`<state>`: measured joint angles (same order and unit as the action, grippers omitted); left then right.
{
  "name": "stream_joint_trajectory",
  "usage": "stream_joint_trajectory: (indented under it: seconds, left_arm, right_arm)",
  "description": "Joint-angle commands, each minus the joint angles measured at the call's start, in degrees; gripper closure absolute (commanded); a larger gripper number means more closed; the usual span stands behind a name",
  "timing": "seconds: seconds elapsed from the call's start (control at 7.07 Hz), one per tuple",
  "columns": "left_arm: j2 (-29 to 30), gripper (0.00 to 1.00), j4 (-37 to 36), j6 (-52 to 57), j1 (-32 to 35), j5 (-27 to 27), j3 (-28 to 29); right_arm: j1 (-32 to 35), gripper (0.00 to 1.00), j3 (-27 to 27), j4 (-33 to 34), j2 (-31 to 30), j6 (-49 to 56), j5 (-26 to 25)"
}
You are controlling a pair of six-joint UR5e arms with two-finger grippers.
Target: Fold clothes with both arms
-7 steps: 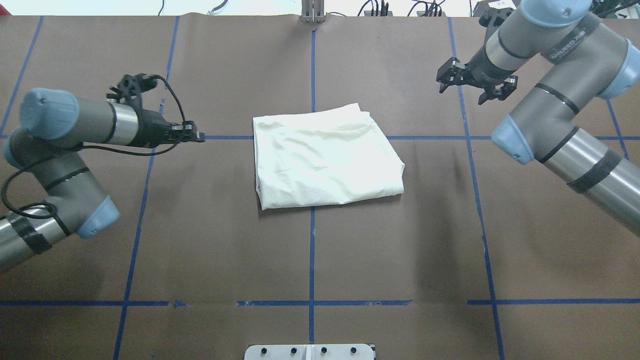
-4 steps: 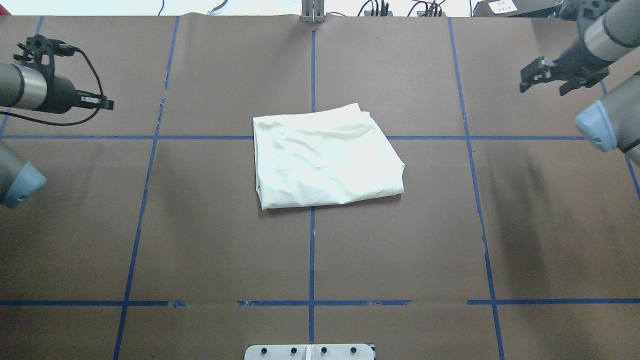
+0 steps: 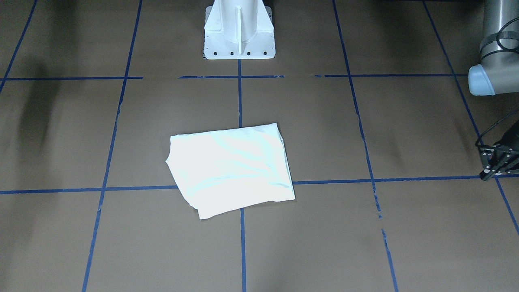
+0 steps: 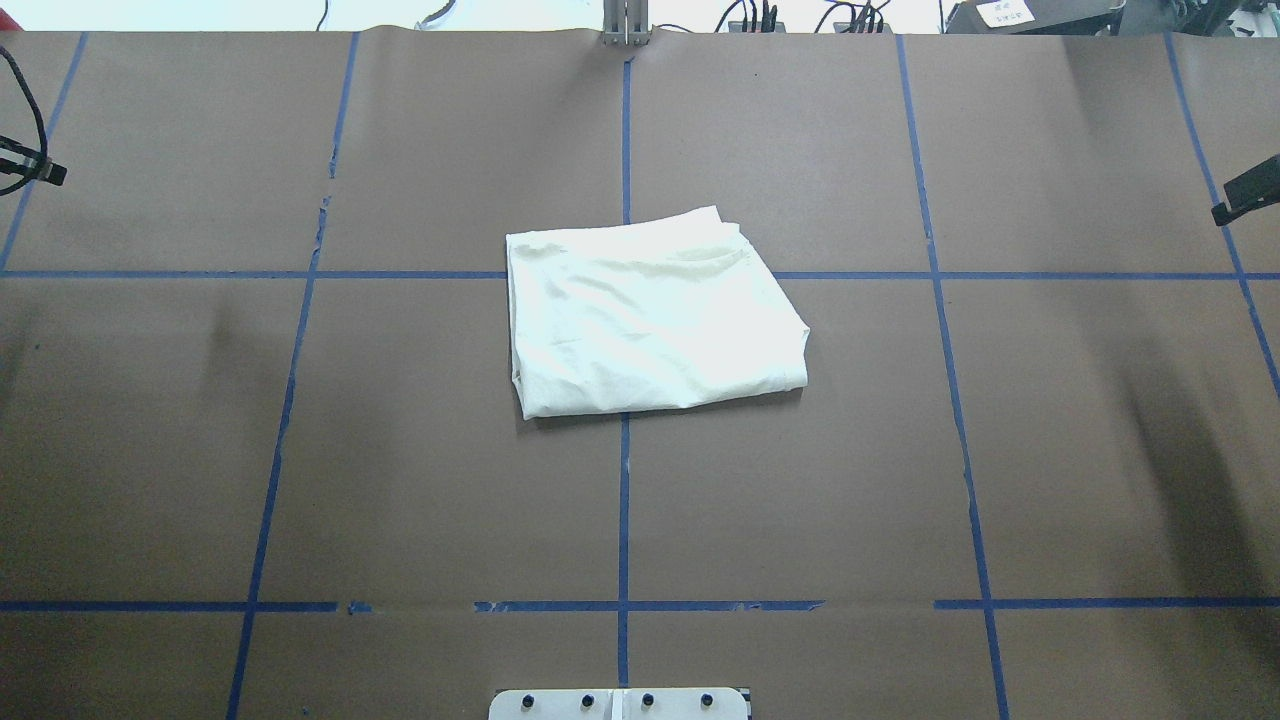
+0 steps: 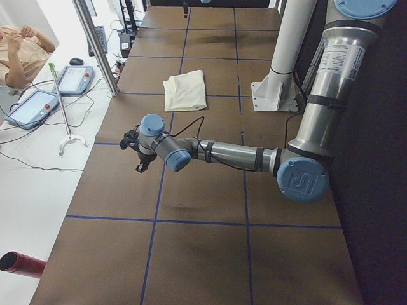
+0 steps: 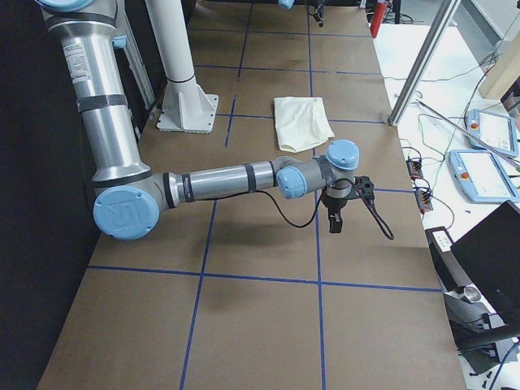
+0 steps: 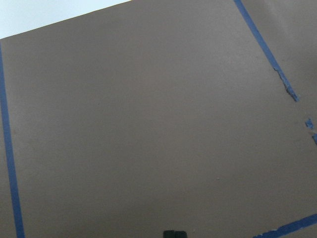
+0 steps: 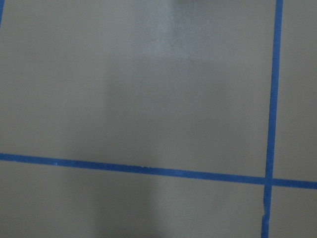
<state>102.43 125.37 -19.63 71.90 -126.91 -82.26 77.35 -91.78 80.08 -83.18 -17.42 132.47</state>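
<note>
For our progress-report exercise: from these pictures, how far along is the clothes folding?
Done: the T-shirt lies folded into a compact rectangle, plain side up. In hand: nothing; the left gripper and right gripper hang far from it. Left: apparently nothing, perhaps squaring skewed edges.

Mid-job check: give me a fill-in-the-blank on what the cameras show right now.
The shirt has been ___ into a rough rectangle.
The left claw and right claw hold ___.
The tape lines on the table are ___.
Missing: folded; nothing; blue.
</note>
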Motion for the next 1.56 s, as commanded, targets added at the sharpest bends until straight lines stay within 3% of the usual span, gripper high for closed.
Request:
stream_joint_trajectory:
  seconds: [0.0, 0.28, 0.42, 0.57, 0.71, 1.13, 1.42]
  left_arm:
    - [-6.9, 1.00, -0.5, 0.6, 1.7, -7.6, -6.0]
    - [-7.7, 1.00, -4.0, -0.1, 1.8, -8.3, -5.0]
    - [-7.5, 0.64, -4.8, 0.4, 2.7, -8.3, -4.8]
    - [-7.5, 0.44, -4.4, 0.7, 2.8, -8.8, -3.8]
    - [-7.9, 0.00, -4.7, 0.8, 3.3, -8.6, -3.3]
    - [-7.3, 0.00, -7.1, 0.9, 5.3, -8.9, 0.9]
    - [-5.3, 0.00, -19.5, 10.2, 10.3, -9.1, -0.3]
  right_arm:
    - [-0.2, 0.00, -1.0, 1.2, -1.3, 0.6, 1.0]
    - [2.7, 0.00, -1.1, 1.7, -2.5, 3.2, 0.2]
    - [2.8, 0.00, -0.3, 1.7, -3.5, 6.8, 0.0]
    - [3.3, 0.00, -2.0, 1.7, -5.7, 7.5, 0.4]
    - [3.2, 0.00, -1.8, 1.7, -6.1, 7.7, 0.1]
    - [4.0, 0.00, -2.0, 5.7, -5.2, 7.8, 0.2]
    - [5.0, 0.00, -1.3, 6.0, -5.0, 7.9, 0.4]
